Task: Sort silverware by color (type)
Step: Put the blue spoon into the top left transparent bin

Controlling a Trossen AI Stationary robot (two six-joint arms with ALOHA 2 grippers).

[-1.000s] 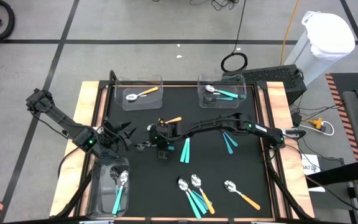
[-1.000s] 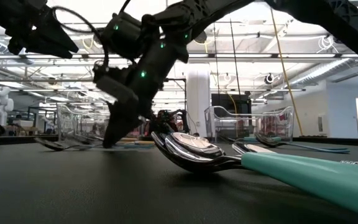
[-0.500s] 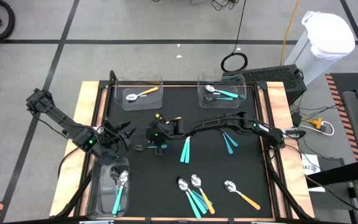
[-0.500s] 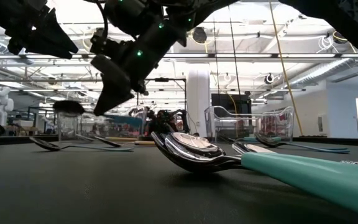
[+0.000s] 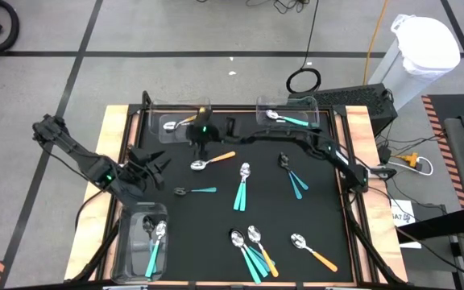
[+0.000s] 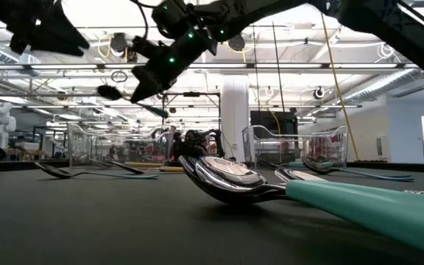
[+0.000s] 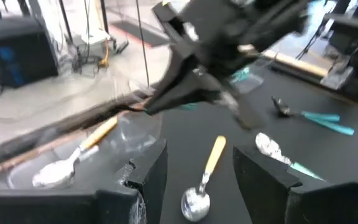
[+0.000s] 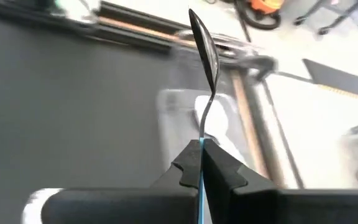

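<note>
From above, the right gripper (image 5: pixel 203 133) is hanging beside the far-left bin (image 5: pixel 179 121), while the left gripper (image 5: pixel 153 163), fingers apart, is waiting near the worktop's (image 5: pixel 216 234) left edge. At table level, the lifted spoon (image 6: pixel 127 98) is riding high, clearing everything. Its own wrist view shows the fingers clamped on that spoon's light-blue handle, so I'd keep it level and clear the rim before releasing.

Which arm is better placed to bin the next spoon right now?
Right. The right gripper is shut on a blue-handled spoon, held above the table. The left gripper is open and empty.
</note>
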